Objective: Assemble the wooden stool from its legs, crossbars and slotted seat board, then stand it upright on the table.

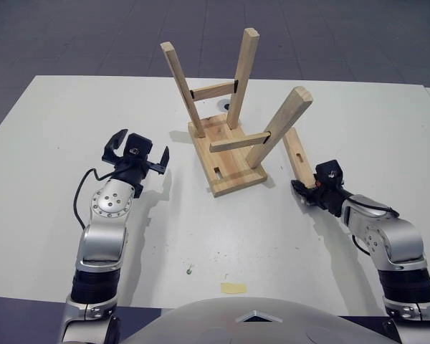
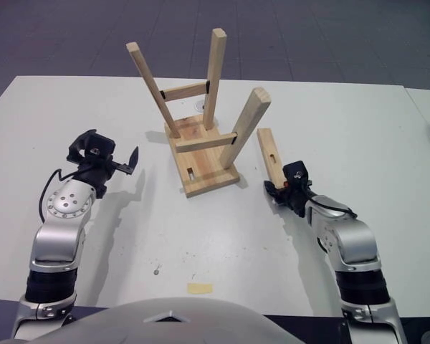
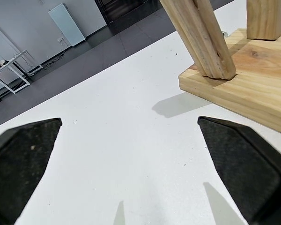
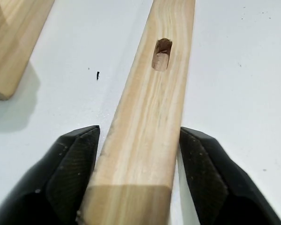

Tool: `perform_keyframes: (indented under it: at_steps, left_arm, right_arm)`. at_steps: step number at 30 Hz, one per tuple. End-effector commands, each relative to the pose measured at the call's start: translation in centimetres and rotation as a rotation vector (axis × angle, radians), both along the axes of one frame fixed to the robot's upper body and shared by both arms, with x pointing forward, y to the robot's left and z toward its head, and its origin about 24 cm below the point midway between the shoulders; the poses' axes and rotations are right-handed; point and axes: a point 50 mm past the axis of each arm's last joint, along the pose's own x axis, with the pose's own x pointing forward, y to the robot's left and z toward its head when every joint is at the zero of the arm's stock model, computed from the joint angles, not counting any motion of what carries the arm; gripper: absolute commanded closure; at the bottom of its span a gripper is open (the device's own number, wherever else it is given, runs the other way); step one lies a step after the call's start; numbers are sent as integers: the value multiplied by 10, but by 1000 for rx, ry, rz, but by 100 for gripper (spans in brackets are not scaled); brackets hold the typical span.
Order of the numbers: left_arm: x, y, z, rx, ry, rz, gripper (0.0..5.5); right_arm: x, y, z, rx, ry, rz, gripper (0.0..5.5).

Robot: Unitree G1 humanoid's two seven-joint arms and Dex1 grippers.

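Observation:
The stool stands upside down mid-table: its seat board [image 1: 233,175] lies flat with three legs [image 1: 183,86] sticking up, two joined by a crossbar, the third holding a crossbar with a free end. A fourth, loose leg [image 1: 299,154] with a slot in its side lies on the table just right of the board. My right gripper [image 1: 307,189] sits at that leg's near end, and in the right wrist view its fingers [image 4: 75,159] are closing on both sides of the leg [image 4: 150,108]. My left gripper [image 1: 140,150] hovers open left of the board, holding nothing. The board's corner [image 3: 234,89] appears beyond its pads [image 3: 243,164].
The white table [image 1: 72,115] has free room at the front and on both sides. A yellow scrap of tape [image 1: 233,287] and a small speck [image 1: 189,270] lie near the front edge. Dark floor lies beyond the far edge.

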Motion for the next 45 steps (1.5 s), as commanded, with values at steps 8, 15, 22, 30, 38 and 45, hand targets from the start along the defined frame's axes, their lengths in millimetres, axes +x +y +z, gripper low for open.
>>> perform_keyframes:
  at_steps: [8,15,22,30,38,45]
  left_arm:
    - [8,1,7,-17,-26,-7,10]
    - [24,-6,91,-584,-222,-115,10]
    - [13,-32,173,-1059,-288,-568,10]
    - [-4,-51,202,-1222,-200,-774,10]
    - [-10,-48,215,-1282,-159,-765,61]
    - [-14,-46,225,-1233,-194,-740,180]
  right_arm:
    - [13,-6,-2,-8,-29,-85,343]
    - [76,-22,111,-78,-715,-223,343]
    - [60,40,223,-46,-1345,183,343]
    - [27,102,206,131,-1289,604,343]
    - [12,125,184,197,-1171,766,343]
    - [9,129,180,204,-1148,775,343]
